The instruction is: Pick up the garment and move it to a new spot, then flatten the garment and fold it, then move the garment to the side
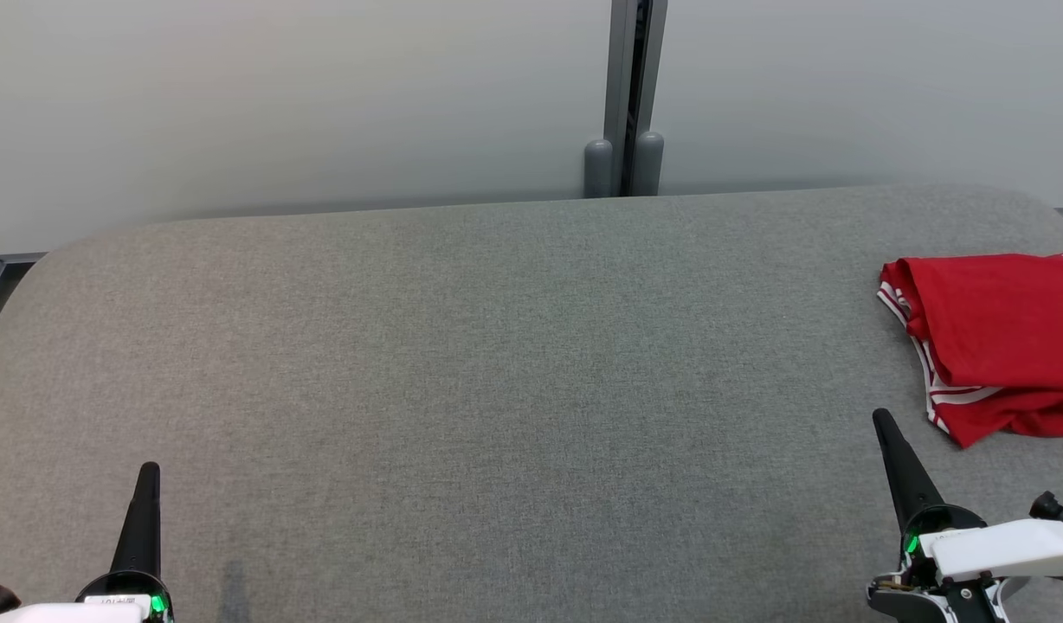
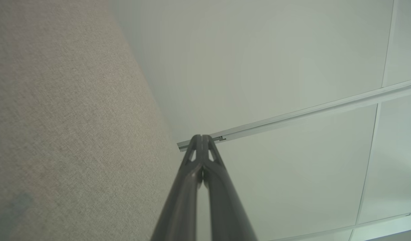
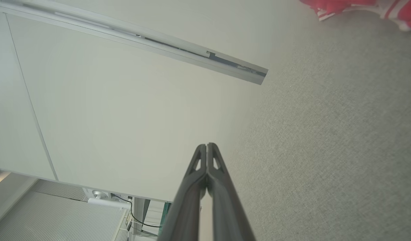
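you have the red garment [image 1: 999, 337] at about three o'clock in the head view, lying on the far right of the grey fabric worktop [image 1: 497, 389]; it sits in a loosely folded heap, with white striped trim along its left and lower edges, and its right part runs past the edge of that view; in the right wrist view the same garment [image 3: 339, 5] shows as a red and white strip at one o'clock, against the top edge.

your left tool [image 1: 148, 472] stands at eight o'clock in the head view, fingers pointing to twelve; it is clenched, and the left wrist view shows the two dark fingers [image 2: 188, 187] pressed together tip to tip, with the worktop at nine o'clock and pale wall panels at three.

your right tool [image 1: 882, 420] rises between four and five o'clock, leaning slightly toward eleven; it is clenched too, its fingers [image 3: 225, 201] meeting at the tips in the right wrist view; its tip is near the garment's lower left corner but apart from it.

the left tool is well apart from the garment; behind the worktop a pale wall [image 1: 280, 104] runs across, with a grey upright [image 1: 633, 86] at twelve o'clock.
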Controlling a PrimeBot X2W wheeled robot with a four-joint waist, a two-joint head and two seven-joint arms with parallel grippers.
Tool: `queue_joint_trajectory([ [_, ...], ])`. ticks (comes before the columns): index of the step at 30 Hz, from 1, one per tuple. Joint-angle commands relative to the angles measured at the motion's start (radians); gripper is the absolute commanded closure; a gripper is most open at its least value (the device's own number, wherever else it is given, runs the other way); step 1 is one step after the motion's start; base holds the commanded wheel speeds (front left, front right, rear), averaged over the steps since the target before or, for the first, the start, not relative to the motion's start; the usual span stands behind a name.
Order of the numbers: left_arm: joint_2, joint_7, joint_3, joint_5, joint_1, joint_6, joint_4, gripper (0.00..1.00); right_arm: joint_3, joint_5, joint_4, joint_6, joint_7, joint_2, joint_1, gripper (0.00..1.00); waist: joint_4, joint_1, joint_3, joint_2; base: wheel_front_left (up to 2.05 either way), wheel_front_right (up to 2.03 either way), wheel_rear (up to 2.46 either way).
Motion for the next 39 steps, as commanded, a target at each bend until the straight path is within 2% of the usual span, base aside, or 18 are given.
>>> queue_joint_trajectory([
  [1,0.001,0.004,0.009,-0.017,-0.017,-0.007,-0.008,1.00,0.002,0.021,0.002,0.001,0.005,-0.005,-0.012,1.00,0.000,-0.0001,-0.001,-0.0001,0.00,0.00,0.00],
  [35,-0.018,0.068,0.054,-0.241,-0.024,-0.025,-0.014,1.00,0.015,0.251,0.053,0.001,0.030,0.009,-0.044,1.00,0.010,-0.0001,-0.019,-0.0001,0.00,0.00,0.00],
  [39,-0.018,0.066,0.053,-0.236,-0.023,-0.025,-0.013,1.00,0.014,0.245,0.051,0.001,0.029,0.009,-0.043,1.00,0.010,-0.0001,-0.019,-0.0001,0.00,0.00,0.00],
])
